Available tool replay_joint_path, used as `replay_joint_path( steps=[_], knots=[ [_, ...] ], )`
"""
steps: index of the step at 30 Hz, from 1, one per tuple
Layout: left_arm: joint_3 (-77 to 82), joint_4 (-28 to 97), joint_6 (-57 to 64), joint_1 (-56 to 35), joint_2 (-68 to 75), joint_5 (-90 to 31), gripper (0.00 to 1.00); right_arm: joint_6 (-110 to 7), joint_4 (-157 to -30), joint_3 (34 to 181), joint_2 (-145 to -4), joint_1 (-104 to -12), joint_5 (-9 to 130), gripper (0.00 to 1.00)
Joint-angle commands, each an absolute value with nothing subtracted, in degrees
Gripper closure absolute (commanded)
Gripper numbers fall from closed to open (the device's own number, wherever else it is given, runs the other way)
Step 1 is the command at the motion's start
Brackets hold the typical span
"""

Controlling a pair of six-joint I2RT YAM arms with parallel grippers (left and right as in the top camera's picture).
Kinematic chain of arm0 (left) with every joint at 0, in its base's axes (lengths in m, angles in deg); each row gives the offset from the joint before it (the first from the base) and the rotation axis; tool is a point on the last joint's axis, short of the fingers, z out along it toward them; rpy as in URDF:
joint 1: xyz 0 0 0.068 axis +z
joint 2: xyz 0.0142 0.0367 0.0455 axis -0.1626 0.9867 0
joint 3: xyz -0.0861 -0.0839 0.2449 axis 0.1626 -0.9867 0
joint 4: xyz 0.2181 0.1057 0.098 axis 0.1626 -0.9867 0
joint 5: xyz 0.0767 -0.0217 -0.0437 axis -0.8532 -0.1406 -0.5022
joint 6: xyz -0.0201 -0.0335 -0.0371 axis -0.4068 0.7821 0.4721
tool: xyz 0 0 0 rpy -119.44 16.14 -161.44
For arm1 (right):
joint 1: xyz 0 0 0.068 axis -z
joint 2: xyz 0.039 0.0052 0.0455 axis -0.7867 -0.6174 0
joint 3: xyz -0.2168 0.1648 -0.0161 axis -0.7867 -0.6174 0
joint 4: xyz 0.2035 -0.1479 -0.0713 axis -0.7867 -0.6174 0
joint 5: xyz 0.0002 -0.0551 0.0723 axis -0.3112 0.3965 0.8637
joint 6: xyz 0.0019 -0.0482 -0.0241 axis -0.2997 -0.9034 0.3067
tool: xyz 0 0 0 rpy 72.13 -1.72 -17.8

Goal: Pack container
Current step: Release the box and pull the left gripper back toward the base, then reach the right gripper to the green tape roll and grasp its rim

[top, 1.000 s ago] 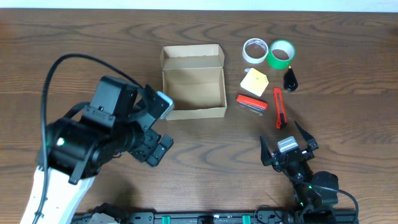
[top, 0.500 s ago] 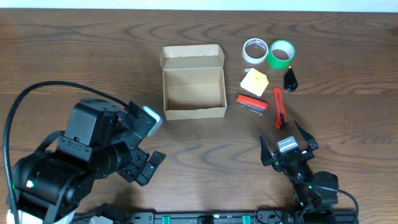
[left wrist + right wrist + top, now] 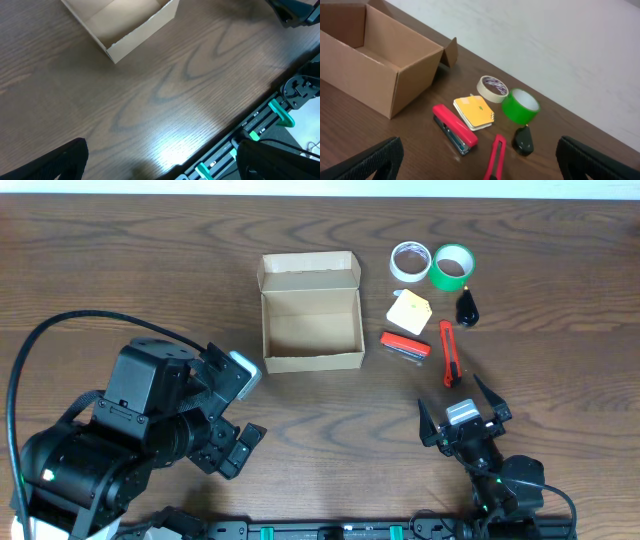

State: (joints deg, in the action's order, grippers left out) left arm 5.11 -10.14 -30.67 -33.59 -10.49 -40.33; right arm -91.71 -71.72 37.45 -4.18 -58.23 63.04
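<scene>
1. Two arms are waiting over the wooden table [image 3: 120, 260], and I am judging that packing has not begun, because the container is showing only a bare bottom.
2. I am seeing the left gripper [image 3: 243, 408] with its jaws wide apart and holding nothing. It is hovering near the front left corner of the container, so this arm is the nearer one to the box.
3. I am finding the container [image 3: 311, 315] at the middle of the table, toward the far side. It is lying ahead and to the right of the left gripper, and ahead and to the left of the right one. Its opening is facing up, its flap lid is folded back on the far edge, and its long axis is running left to right across the table.
4. I am seeing the right gripper [image 3: 460, 405] also spread wide and empty, low at the near edge.
5. Six small things are lying just to the right of the container, straight ahead of the right gripper: green tape roll [image 3: 452, 267], pale tape roll [image 3: 409, 260], yellow note pad [image 3: 409, 311], red stapler [image 3: 405, 345], red cutter [image 3: 448, 365] and a small black object [image 3: 467, 307]. I am expecting the right arm to reach forward, then carry leftward into the box.
</scene>
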Motion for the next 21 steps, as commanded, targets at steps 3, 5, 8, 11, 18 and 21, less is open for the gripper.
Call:
replay_joint_path(
  steps=[3,5,8,11,18,21],
  knots=[
    [6.2,-10.3,-30.0,-33.7,-10.4,-39.5,0.05,-92.3,-71.7,37.2,-3.9,-58.7,63.1,0.01],
    [6.2,-10.3,-30.0,-33.7,-10.4,-39.5,0.05,-92.3,-70.9,37.2,-3.9,-58.7,63.1,0.01],
    [6.2,-10.3,-30.0,-33.7,-10.4,-39.5,0.05,-92.3,-70.8,37.2,-3.9,-58.7,67.9,0.01],
    [6.2,-10.3,-30.0,-33.7,-10.4,-39.5,0.05,-85.3,-71.2,37.2,-3.9,-58.7,72.3,0.01],
    [6.2,-10.3,-30.0,-33.7,-10.4,-39.5,0.05,-47.2,-69.9,37.2,-3.9,-58.7,71.4,0.01],
    [6.2,-10.3,-30.0,-33.7,-10.4,-39.5,0.05,-44.5,-69.9,37.2,-3.9,-58.6,69.9,0.01]
  ],
)
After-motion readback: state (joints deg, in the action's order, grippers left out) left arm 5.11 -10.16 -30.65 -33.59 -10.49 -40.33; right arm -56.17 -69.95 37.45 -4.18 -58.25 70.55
